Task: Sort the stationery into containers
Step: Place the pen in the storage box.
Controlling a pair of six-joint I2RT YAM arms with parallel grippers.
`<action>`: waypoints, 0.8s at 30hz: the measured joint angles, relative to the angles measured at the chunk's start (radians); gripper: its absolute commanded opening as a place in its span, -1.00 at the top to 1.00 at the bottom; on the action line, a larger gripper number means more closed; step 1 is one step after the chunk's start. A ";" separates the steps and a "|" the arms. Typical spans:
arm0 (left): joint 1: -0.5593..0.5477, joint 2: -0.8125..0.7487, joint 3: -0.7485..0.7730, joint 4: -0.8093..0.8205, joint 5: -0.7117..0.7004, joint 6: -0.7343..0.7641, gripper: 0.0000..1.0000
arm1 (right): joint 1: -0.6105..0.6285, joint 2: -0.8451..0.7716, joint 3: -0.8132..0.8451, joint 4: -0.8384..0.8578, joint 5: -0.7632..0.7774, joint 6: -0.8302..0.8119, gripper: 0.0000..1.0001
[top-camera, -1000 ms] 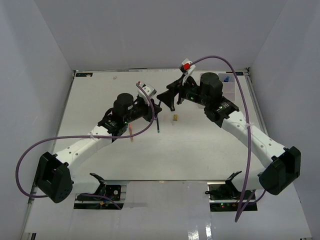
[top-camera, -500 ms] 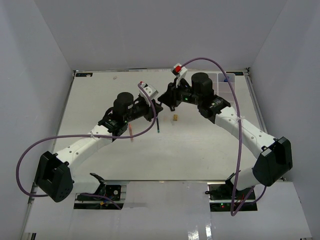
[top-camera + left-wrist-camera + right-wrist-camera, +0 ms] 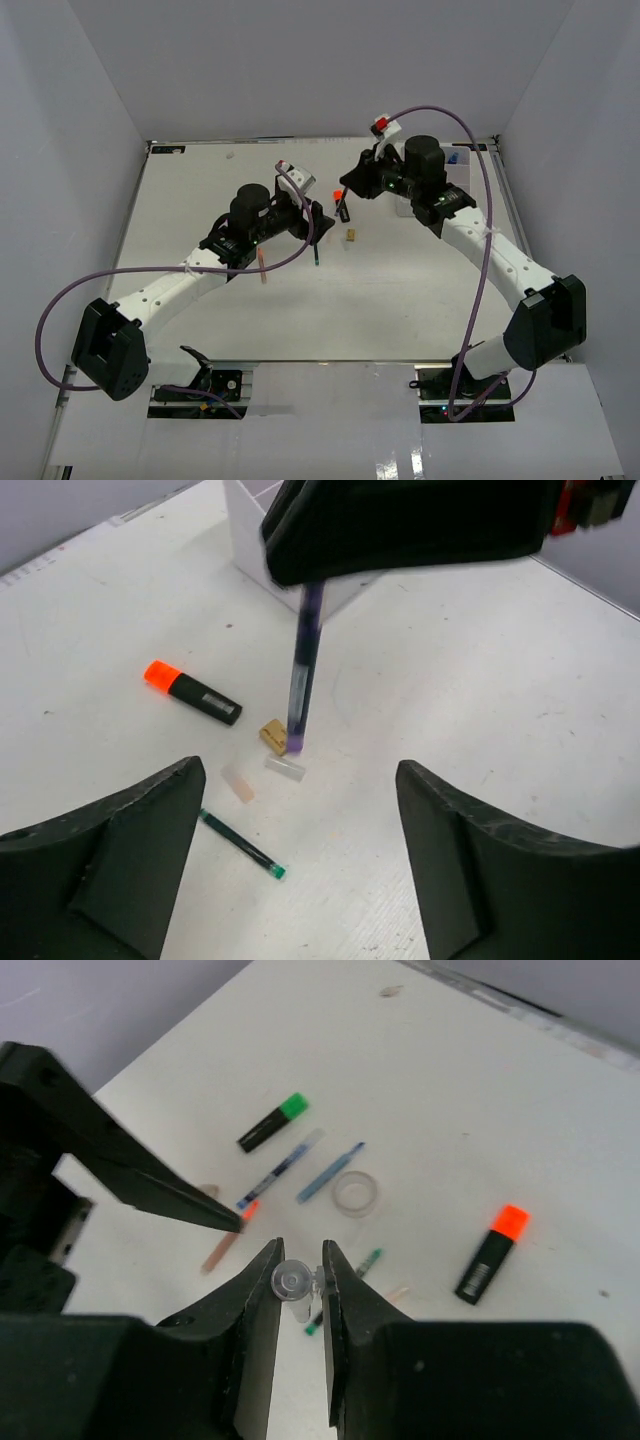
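The pen (image 3: 303, 670) is held upright by its upper end in the right tool (image 3: 299, 1260), whose fingers are closed on it. Its lower tip hangs well above the table (image 3: 520, 680), seen close to the tan block (image 3: 272, 734) and a clear cap (image 3: 284, 768). The orange-capped marker (image 3: 193, 692) lies on the table at about 10 o'clock from that tip in the left wrist view. The left tool (image 3: 298, 780) stands wide open and empty on either side of the pen's lower end, touching nothing. In the top view, the box (image 3: 470, 180) lies at about 2 o'clock from the pen. The step in hand is judged to be the carry to that box. The grip should be kept firm, since only a short length of the pen is clamped and a swing could be set up. The pen should be raised until its tip clears the box wall before it is moved across. It should be let go only once it is low over one compartment. The left tool is best drawn back toward 7 o'clock so that the pen is not struck.
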State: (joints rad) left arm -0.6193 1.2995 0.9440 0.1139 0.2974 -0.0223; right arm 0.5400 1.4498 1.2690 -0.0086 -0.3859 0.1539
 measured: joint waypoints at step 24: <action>0.310 0.002 -0.037 -0.333 -0.357 -0.233 -0.96 | -0.381 0.334 0.259 0.091 0.427 -0.173 0.85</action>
State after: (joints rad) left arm -0.3096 1.3014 0.9073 -0.2188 -0.0601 -0.2558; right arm 0.1585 1.7836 1.5284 0.0822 0.0410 -0.0189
